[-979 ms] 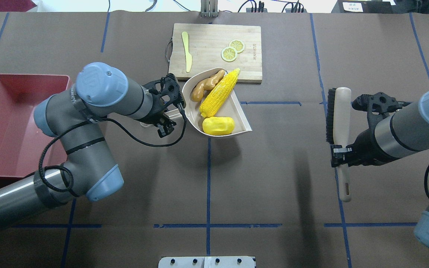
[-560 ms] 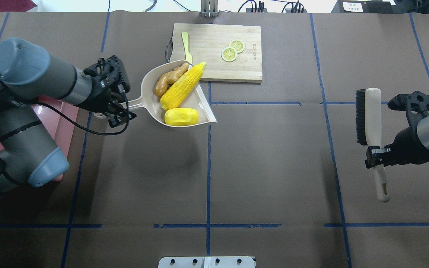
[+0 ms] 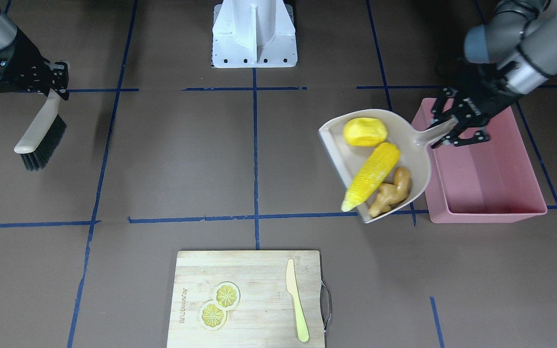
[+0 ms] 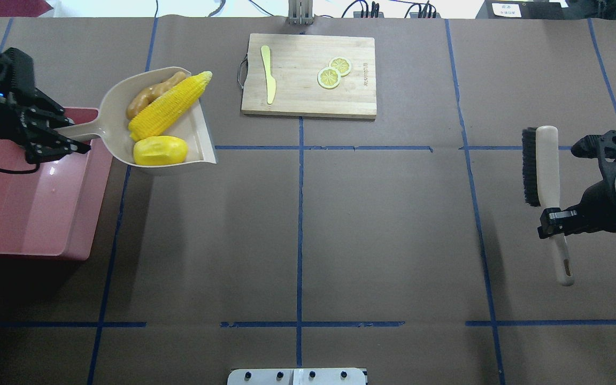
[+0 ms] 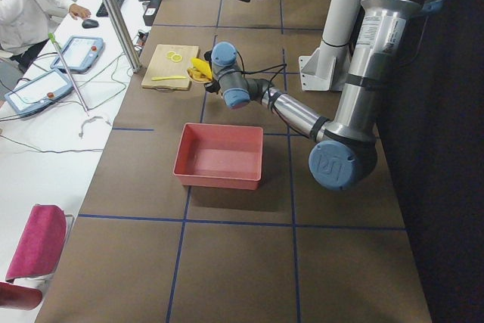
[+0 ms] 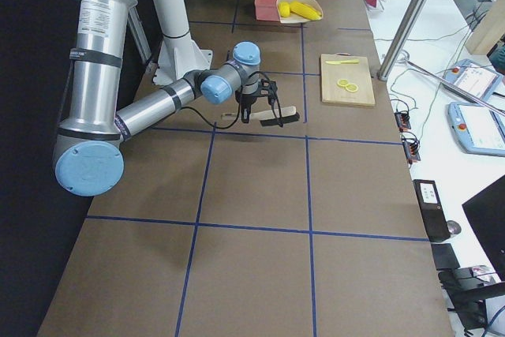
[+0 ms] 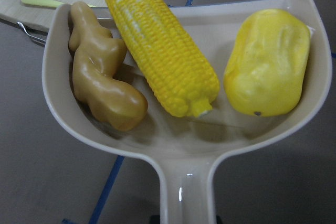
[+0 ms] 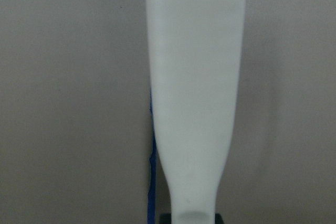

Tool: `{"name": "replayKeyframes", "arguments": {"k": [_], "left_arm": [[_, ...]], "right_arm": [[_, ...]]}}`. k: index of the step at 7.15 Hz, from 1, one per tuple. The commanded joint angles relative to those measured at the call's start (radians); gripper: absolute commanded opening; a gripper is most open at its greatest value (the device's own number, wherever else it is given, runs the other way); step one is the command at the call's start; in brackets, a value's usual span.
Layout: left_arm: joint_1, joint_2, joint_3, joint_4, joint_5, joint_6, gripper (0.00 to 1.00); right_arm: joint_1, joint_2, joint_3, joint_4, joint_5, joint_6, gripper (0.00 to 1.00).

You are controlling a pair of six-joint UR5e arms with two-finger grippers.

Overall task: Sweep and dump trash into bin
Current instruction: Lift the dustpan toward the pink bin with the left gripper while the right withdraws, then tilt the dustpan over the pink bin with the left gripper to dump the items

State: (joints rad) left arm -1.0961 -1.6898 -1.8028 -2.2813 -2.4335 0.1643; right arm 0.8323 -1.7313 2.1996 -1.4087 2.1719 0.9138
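My left gripper is shut on the handle of the beige dustpan and holds it in the air, its pan just right of the pink bin. In the pan lie the corn cob, the yellow potato-like lump and the tan ginger root; the left wrist view shows all three resting in the pan. In the front-facing view the gripper is over the bin's upper left corner. My right gripper is shut on the brush handle, far right.
A wooden cutting board at the table's far middle holds a pale yellow knife and two lemon slices. Blue tape lines cross the brown table cover. The robot base plate stands at the robot's edge.
My left gripper has carried the loaded dustpan left, from beside the cutting board to the bin's edge. My right gripper has drawn the brush a little further right.
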Motion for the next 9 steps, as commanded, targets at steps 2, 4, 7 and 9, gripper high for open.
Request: {"name": "replayKeyframes", "arguments": {"k": [2, 4, 7, 9], "left_arm": [[-0.27, 0.157, 0.08, -0.006, -0.194, 0.33, 0.11], [-0.405, 0.203, 0.138, -0.006, -0.246, 0.481, 0.09], [-0.421, 0.208, 0.131, 0.003, -0.068, 0.618, 0.09], [-0.375, 0.205, 0.129, 0.05, 0.089, 0.789, 0.09]], "right_arm": [[-0.001, 0.003, -0.006, 0.007, -0.003, 0.0, 0.0], [-0.001, 0.006, -0.003, 0.007, -0.003, 0.01, 0.0], [-0.001, 0.007, -0.001, 0.008, -0.004, 0.013, 0.01], [-0.001, 0.006, -0.006, 0.008, -0.004, 0.013, 0.01]]}}
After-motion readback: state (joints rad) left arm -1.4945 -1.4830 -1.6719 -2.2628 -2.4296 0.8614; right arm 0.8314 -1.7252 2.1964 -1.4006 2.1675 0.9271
